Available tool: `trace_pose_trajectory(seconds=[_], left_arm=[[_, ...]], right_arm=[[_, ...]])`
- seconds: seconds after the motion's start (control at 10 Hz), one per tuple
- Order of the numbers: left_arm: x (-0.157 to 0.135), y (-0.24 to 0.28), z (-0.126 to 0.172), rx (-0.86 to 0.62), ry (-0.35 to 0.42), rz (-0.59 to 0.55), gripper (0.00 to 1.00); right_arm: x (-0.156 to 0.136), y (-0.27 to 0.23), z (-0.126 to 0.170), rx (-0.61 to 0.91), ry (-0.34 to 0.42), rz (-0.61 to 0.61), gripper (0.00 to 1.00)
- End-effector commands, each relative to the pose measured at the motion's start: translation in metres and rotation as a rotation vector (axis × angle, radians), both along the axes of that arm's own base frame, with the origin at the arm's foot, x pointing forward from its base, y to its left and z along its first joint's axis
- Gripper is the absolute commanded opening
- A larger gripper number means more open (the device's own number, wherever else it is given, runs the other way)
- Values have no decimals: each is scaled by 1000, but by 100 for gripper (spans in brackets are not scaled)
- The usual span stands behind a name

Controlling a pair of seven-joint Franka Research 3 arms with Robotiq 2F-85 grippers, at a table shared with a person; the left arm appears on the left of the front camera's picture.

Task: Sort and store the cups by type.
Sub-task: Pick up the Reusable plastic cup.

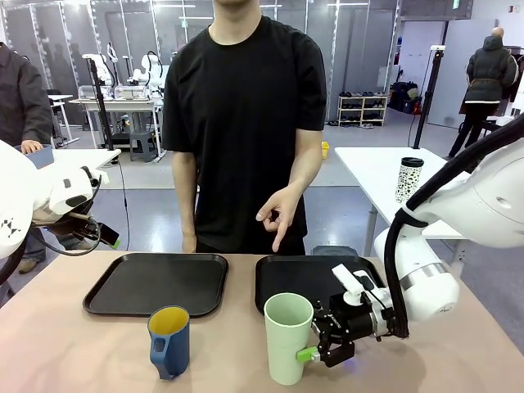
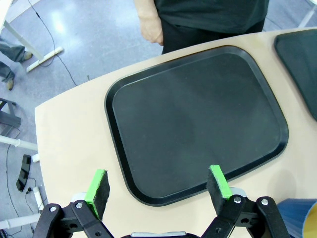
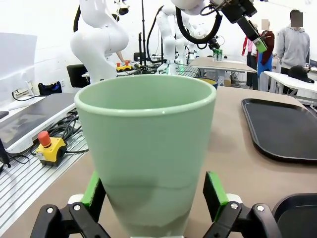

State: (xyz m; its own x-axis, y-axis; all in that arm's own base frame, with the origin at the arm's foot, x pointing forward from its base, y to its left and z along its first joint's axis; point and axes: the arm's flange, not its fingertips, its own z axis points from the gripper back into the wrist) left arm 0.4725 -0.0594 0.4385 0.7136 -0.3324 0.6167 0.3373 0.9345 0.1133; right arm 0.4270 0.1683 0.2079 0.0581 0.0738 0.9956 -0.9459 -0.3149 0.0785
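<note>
The tall mint-green cup [image 1: 288, 337] stands upright near the table's front edge. My right gripper [image 1: 318, 350] reaches it from the right, low down. In the right wrist view the cup [image 3: 146, 148] sits between the green pads [image 3: 214, 193]. The jaws are spread wide and open around its base. To its left stands the dark blue mug [image 1: 169, 341] with a yellow inside and its handle toward the front. My left gripper [image 1: 110, 237] hangs open and holds nothing, above the table's left edge. In its wrist view the left gripper [image 2: 158, 186] hovers over the left tray's edge, with the mug's rim [image 2: 299, 218] at the bottom right.
Two black trays lie side by side past the cups, one to the left [image 1: 155, 282] and one to the right [image 1: 282, 286]. The person stands at the far side, one hand [image 1: 278, 214] pointing down toward the right tray. A white speckled tumbler [image 1: 408, 178] stands on another table behind.
</note>
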Motion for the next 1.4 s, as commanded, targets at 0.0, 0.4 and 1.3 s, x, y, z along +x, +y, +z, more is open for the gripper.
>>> trace_pose_trajectory(seconds=[0.0, 0.4, 1.3], left_arm=[[1, 0, 1, 0, -3, 5, 100], [1, 0, 1, 0, -3, 5, 100], [1, 0, 1, 0, -3, 5, 100]], right_arm=[[-31, -2, -57, 37, -38, 5, 100], [-31, 5, -61, 52, -30, 29, 100], [-36, 11, -64, 47, -68, 92, 95]])
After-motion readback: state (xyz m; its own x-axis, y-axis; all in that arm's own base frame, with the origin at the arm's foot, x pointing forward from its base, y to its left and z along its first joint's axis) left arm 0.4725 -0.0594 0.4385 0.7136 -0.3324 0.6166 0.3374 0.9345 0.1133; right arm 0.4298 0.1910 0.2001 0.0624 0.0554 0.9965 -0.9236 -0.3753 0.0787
